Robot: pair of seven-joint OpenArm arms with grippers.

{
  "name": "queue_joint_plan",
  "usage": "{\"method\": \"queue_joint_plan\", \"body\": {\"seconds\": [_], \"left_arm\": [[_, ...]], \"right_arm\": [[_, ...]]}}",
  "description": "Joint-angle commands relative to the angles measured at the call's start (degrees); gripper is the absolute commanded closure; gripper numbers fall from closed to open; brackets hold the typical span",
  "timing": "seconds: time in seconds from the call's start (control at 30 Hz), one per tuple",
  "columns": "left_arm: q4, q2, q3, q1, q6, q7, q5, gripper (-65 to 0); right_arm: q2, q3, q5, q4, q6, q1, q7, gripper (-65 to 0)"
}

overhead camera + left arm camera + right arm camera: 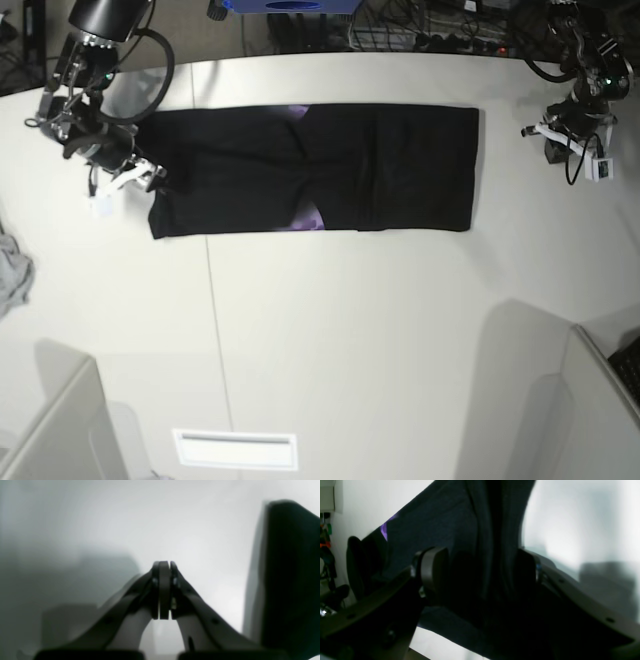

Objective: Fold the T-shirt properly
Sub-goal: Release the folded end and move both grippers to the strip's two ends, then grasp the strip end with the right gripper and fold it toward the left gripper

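Note:
The black T-shirt (320,170) lies flat on the white table (330,330) as a long folded strip, with bits of purple print (310,216) peeking out. My right gripper (152,182) is at the strip's left end. In the right wrist view its jaws (480,565) stand wide apart with dark shirt fabric (440,517) lying between them. My left gripper (548,140) is off the shirt's right end, above bare table. In the left wrist view it (165,565) is shut with nothing in it.
A small light-grey cloth (12,275) lies at the table's left edge. Cables and a blue object (290,5) sit behind the far edge. Grey panels stand at the near left (60,430) and near right (600,400). A blurred dark shape (287,580) fills the left wrist view's right side.

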Motion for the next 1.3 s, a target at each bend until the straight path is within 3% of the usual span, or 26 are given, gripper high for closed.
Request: {"method": "queue_joint_plan", "body": {"seconds": [0.0,0.53,0.6,0.77,0.87,0.97,1.07,1.27], "left_arm": [[0.32,-1.12,-0.14,0.04,0.3,-0.89,-0.39,0.0],[-0.3,0.29,10.5,-2.95,0.56,-1.68,0.14,0.0],[-0.21,0.64,11.64,-3.65,0.56,-1.41,0.23,0.0],[-0.3,1.34,17.35,-3.74,0.65,-1.33,0.23,0.0],[-0.3,1.52,20.87,-3.92,2.93,-1.59,0.23,0.0],[-0.3,1.52,26.06,-5.15,6.01,-1.59,-0.12,0.0],[-0.3,2.22,30.1,-6.82,7.94,-1.59,-0.21,0.0],[-0.3,6.09,33.35,-9.72,8.3,-1.24,0.14,0.0]], "right_arm": [[0.51,-0.47,0.15,0.72,0.3,-0.48,0.12,-37.8],[2.01,-7.67,-0.03,0.72,-0.14,-1.27,0.39,-37.1],[2.01,-7.67,-0.03,0.72,-0.14,-1.18,0.47,-31.8],[2.88,-7.67,-0.03,0.72,-0.14,0.31,0.47,-0.6],[3.76,-7.76,-0.03,0.2,-0.49,1.54,0.47,0.0],[5.79,-8.11,-0.03,0.02,-3.66,2.6,0.47,0.0],[6.05,-8.2,-0.03,2.39,-4.36,3.04,0.03,0.0],[5.52,-10.22,-0.03,13.03,-5.24,1.54,-0.93,0.0]]}}
